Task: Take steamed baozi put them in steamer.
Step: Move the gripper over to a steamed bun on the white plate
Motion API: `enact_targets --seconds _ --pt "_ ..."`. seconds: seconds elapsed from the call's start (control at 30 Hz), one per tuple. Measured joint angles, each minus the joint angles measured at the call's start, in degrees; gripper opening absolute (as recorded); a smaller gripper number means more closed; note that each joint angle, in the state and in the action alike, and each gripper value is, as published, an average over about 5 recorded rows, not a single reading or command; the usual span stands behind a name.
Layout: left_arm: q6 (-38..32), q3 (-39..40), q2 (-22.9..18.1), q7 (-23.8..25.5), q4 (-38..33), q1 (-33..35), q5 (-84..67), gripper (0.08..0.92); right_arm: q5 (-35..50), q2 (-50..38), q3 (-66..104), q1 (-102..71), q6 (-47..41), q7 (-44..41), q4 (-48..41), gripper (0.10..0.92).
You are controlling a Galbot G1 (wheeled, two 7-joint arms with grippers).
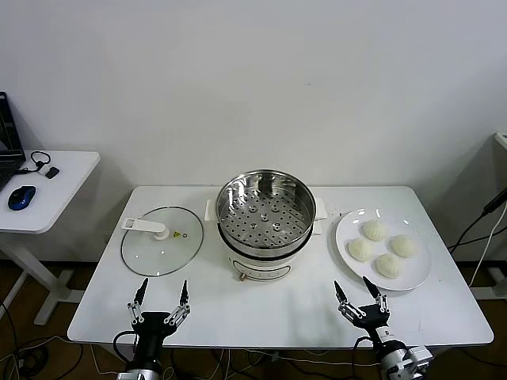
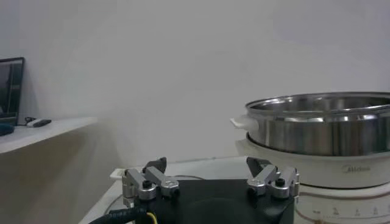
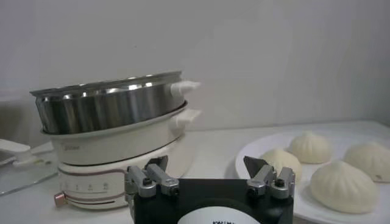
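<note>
Four cream-white pleated baozi [image 1: 382,247] lie on a white plate [image 1: 346,226] at the table's right; all of them show in the right wrist view [image 3: 342,184]. The steamer [image 1: 266,215], a shiny steel pot with a perforated tray on a white base, stands mid-table and is empty; it also shows in the left wrist view [image 2: 323,137] and the right wrist view [image 3: 116,131]. My left gripper [image 1: 161,295] is open and empty at the table's front left. My right gripper [image 1: 360,294] is open and empty at the front right, just in front of the plate.
A flat glass lid [image 1: 161,240] with a white knob lies left of the steamer. A white side table [image 1: 55,186] with a blue mouse [image 1: 21,196] stands at far left. Cables hang at the right [image 1: 483,229].
</note>
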Motion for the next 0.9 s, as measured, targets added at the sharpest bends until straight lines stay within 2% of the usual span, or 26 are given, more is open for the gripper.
enact_targets --seconds 0.43,0.9 --pt "0.0 0.02 0.53 0.16 -0.08 0.12 -0.2 0.823 1.56 -8.03 3.97 7.9 -3.88 -10.57 -3.3 0.823" --pt "0.14 0.16 0.8 0.39 -0.06 0.18 -0.56 0.823 -1.28 -25.75 -1.49 30.2 -8.53 -34.9 -18.6 0.823"
